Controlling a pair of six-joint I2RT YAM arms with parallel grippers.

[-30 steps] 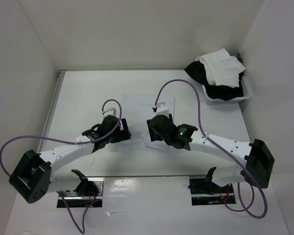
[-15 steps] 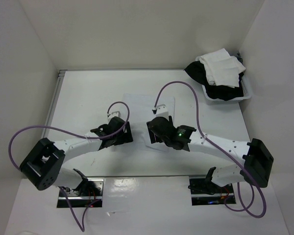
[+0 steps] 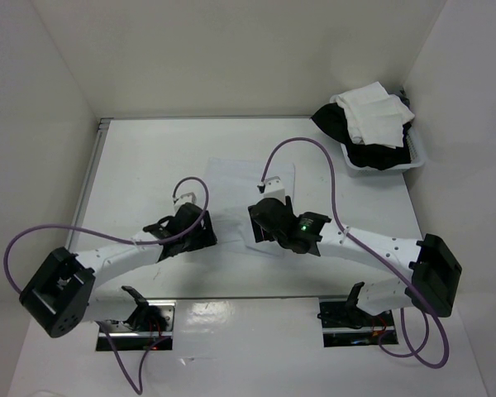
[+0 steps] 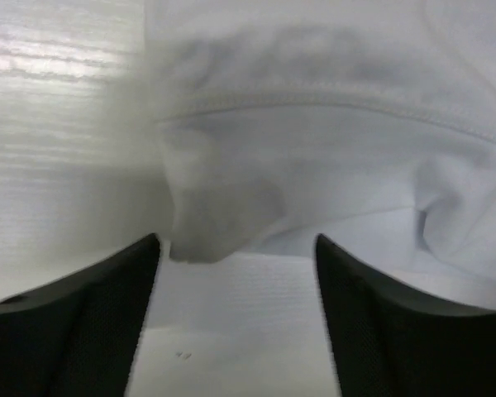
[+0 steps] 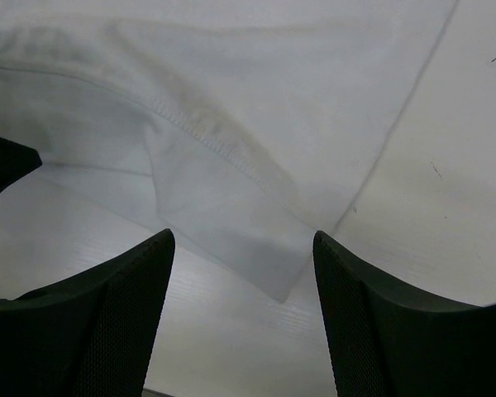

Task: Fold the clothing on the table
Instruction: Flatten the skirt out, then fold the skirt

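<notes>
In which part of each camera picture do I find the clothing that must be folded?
Top external: the clothing lies flat near the middle of the table.
Left wrist: the clothing fills the top and right, bunched into folds.
Right wrist: the clothing covers the top and left, one corner pointing down.
Shared landmark: the bare white table beside the fabric in every view.

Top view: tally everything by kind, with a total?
clothing, spread on table: 1
bin: 1
heap of garments in the bin: 1
arms: 2, left arm and right arm
Total: 5
</notes>
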